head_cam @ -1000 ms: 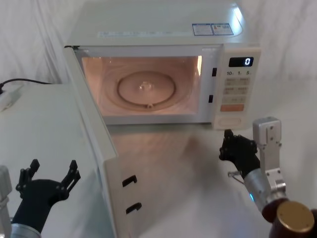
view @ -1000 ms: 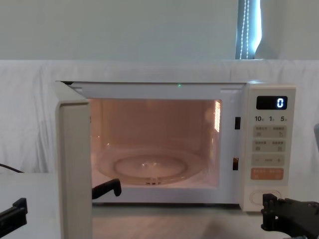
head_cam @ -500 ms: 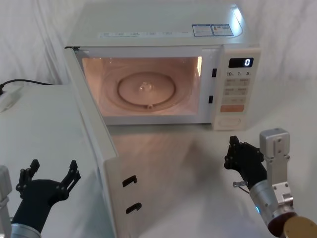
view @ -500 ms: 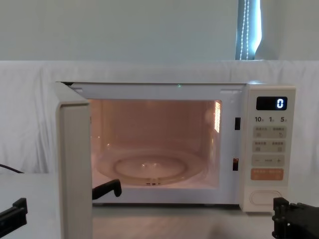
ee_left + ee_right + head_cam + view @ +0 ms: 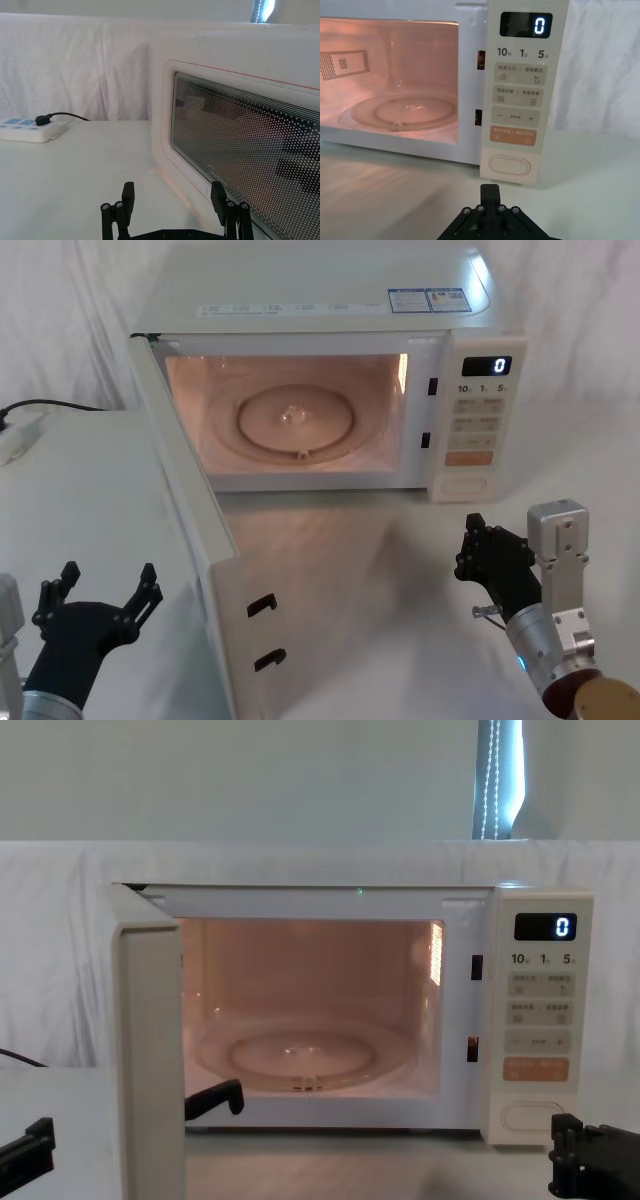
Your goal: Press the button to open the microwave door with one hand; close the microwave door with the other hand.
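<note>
White cloth covers the table (image 5: 90,500) and hangs behind it. Nearest to me, low on my left, the left gripper (image 5: 97,592) hovers above the cloth with its fingers spread wide, just beside the outer face of the microwave door (image 5: 190,540). From the left wrist camera I see its two fingertips (image 5: 128,191) parted, one close to the door's dotted window. On my right, the right gripper (image 5: 487,550) sits above the table, set back from the control panel, its fingers pressed together. Past both grippers, the door stands swung wide open on its left hinge, edge-on to me. Beyond it the lit cavity shows the glass turntable (image 5: 296,420). The button (image 5: 509,166) is at the bottom of the panel, under the orange key (image 5: 513,136), untouched. The display (image 5: 526,25) reads 0. Far left, a power strip (image 5: 27,132) lies on the table.
</note>
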### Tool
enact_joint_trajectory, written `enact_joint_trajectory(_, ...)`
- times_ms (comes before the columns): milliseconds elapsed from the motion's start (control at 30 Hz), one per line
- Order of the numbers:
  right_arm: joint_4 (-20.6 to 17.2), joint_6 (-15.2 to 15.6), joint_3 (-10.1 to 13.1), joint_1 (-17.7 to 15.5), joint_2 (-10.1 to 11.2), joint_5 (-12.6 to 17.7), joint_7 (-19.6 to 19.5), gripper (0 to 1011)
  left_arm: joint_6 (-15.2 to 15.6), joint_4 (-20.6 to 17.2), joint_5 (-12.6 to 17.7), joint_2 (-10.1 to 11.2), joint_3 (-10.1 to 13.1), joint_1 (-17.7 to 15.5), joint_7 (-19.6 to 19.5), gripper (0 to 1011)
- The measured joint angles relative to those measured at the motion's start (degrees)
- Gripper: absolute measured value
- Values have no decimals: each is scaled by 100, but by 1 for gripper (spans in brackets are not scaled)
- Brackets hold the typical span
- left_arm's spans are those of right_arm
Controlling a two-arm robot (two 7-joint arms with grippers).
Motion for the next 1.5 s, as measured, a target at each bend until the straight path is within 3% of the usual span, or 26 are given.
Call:
enact_joint_trajectory(333,16,11,4,11,-5,4,3,0,0,0,0,0,0,0,0,1001)
enact_joint_trajectory(567,20,16,5,16,-7,7,6,0,0,0,0,0,0,0,0,888)
enact_joint_trajectory(1500,27,20,4,20,-7,12,9,0,0,0,0,0,0,0,0,0)
